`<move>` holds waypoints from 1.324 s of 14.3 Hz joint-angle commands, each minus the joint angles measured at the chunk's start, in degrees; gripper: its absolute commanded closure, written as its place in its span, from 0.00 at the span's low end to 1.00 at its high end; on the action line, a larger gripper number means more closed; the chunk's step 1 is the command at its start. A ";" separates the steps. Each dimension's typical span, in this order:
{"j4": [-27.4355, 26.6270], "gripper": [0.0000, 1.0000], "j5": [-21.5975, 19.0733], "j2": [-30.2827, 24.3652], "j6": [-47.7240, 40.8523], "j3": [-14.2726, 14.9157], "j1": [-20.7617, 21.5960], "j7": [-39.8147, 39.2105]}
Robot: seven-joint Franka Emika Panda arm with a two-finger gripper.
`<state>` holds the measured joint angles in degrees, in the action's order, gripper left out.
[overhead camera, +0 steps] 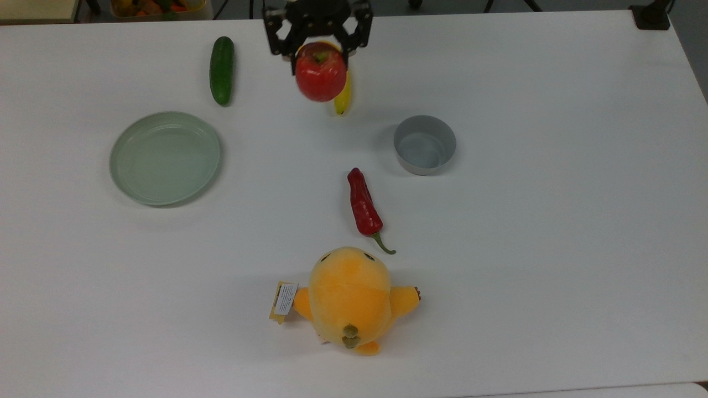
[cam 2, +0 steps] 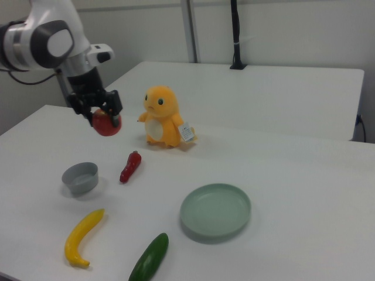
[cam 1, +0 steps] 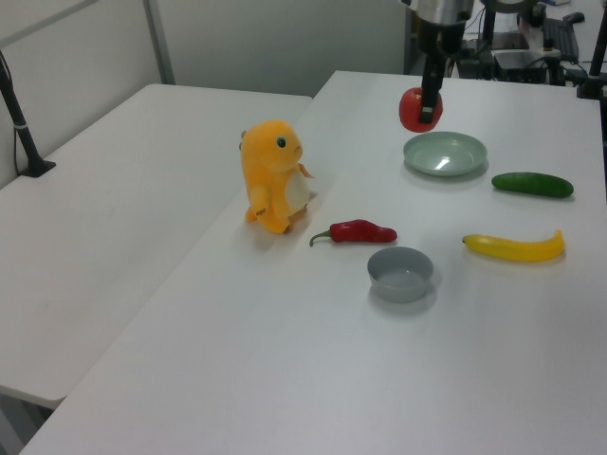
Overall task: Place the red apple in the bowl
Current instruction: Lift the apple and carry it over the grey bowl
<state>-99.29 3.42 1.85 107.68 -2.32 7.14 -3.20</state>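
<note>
The red apple [overhead camera: 320,72] hangs well above the table, held by my gripper [overhead camera: 319,51], which is shut on it from above. The same apple [cam 1: 419,109] shows in the left view high over the green plate, and in the right view the apple [cam 2: 107,123] hangs under the gripper [cam 2: 98,114]. The small grey bowl [overhead camera: 425,145] stands on the table, toward the top view's right of the apple and apart from it. In the right view the bowl [cam 2: 80,178] sits below the lifted apple, and in the left view the bowl [cam 1: 400,273] is at the front.
A pale green plate [overhead camera: 165,157] lies at the top view's left. A cucumber [overhead camera: 222,70], a banana [overhead camera: 343,94], a red chili pepper [overhead camera: 364,207] and an orange plush toy [overhead camera: 348,298] are spread over the white table [overhead camera: 553,249].
</note>
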 commanded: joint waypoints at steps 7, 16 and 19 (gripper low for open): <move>-4.95 0.64 -4.48 0.51 0.08 -0.57 8.76 1.69; -5.12 0.63 -3.51 11.23 12.11 -3.83 10.70 5.48; -5.21 0.63 -2.37 13.61 15.19 -4.01 10.78 5.66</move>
<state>-104.31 -0.10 13.76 119.64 -6.30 17.46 1.34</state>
